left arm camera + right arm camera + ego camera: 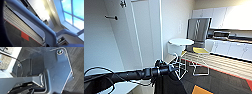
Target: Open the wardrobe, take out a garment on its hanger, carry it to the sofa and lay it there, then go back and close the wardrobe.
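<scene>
Left gripper reached forward at lower centre, closed on hanger; black garment hung limp beneath it. White wardrobe stood behind. Round table beyond. Right gripper state: cannot tell.

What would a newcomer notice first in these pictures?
First, the left arm stretching across the foreground of the head view, with the black garment hanging limp below its gripper. Behind it stand a round white table and a chair with a yellow seat. To the left rises a tall white door.
</scene>
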Available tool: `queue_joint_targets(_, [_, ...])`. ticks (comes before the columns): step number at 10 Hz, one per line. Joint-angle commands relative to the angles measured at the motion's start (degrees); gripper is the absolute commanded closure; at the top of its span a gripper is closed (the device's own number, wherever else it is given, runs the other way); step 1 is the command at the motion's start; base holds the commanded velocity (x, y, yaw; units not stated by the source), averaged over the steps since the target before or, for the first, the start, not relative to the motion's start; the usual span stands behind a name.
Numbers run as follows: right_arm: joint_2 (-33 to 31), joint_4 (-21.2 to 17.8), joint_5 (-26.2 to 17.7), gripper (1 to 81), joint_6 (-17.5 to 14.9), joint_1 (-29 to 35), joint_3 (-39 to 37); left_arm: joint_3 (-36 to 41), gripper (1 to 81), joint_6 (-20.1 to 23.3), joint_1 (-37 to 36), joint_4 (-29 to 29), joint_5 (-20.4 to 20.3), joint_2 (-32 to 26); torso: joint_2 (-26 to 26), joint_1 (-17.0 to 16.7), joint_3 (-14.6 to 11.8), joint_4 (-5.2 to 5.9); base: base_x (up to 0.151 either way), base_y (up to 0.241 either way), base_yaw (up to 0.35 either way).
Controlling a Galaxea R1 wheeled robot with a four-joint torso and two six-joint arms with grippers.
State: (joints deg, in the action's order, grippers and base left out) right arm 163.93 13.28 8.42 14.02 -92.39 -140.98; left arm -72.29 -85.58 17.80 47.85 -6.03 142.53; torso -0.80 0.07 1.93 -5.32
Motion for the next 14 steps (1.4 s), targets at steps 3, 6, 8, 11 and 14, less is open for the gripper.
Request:
queue_joint_targets(3, [-0.42,-0.10,-2.27,1.0,0.22,1.46,-1.12,1.98,81.1,0.85,-9.58,1.72,-1.88,0.12,0.00,0.00,0.00,0.00,0.000,0.000,-0.289])
queue_joint_targets(6, [0.90,-0.18,-1.57,1.0,0.22,1.46,-3.40,2.06,81.1,0.85,-9.58,1.81,-1.79,0.65,0.00,0.00,0.00,0.00,0.000,0.000,-0.289])
queue_joint_targets(8, [1.08,-0.18,-1.57,1.0,0.30,1.46,-3.59,2.15,81.1,0.85,-9.58,1.90,-1.70,0.92,0.00,0.00,0.00,0.00,0.000,0.000,-0.289])
queue_joint_targets(11, [1.17,-0.18,-1.57,1.0,0.31,1.46,-3.59,2.24,81.1,0.85,-9.58,1.90,-1.26,1.44,0.00,0.00,0.00,0.00,0.000,0.000,-0.289])
queue_joint_targets(14, [1.17,-0.18,-1.57,1.0,0.31,1.46,-3.59,2.33,81.1,0.85,-9.58,1.90,-1.17,1.71,0.00,0.00,0.00,0.00,0.000,0.000,-0.289])
